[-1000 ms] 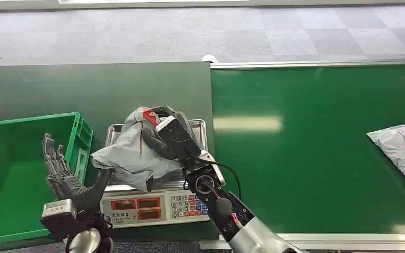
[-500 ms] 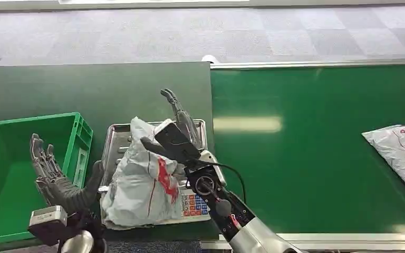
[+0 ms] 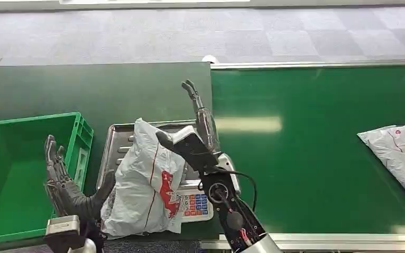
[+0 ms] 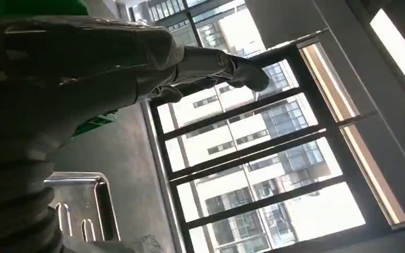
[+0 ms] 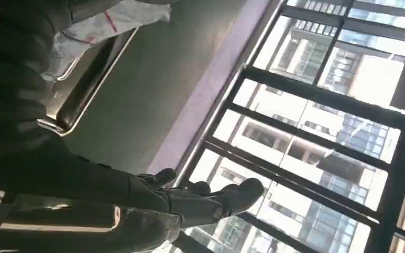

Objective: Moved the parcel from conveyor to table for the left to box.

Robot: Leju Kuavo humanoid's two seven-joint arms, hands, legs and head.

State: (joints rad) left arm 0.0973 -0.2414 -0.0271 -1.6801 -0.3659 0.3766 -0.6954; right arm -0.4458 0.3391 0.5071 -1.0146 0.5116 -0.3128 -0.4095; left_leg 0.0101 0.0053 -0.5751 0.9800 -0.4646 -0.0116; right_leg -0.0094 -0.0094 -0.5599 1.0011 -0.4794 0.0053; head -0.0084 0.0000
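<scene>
Left hand [image 3: 66,184] stands at about eight o'clock in the head view, palm turned toward the parcel, fingers spread and upright, holding nothing; it sits between the green plastic crate [image 3: 10,153] at nine o'clock and the scale, which looks like a waiting posture, ready to take the parcel and carry it the short way into the crate; its thumb lies just beside the parcel's lower edge, though whether it touches I cannot tell. At centre, toward six o'clock, the crumpled grey-white plastic mailer parcel with red markings [image 3: 145,184] slumps over the front of the silver weighing scale with a steel tray and keypad [image 3: 118,139], covering the display and part of the keys; it lies on the dark green table [image 3: 84,89], off the belt, so the transfer appears done. Right hand [image 3: 198,134], at about three o'clock from the parcel's top, is opened out and empty, fingers stretched up toward twelve o'clock, its thumb side close against the parcel; judged so, it has let go. Far at three o'clock, a second grey plastic mailer [image 3: 398,153] rests on the bright green conveyor belt [image 3: 306,158], well apart from both hands.
</scene>
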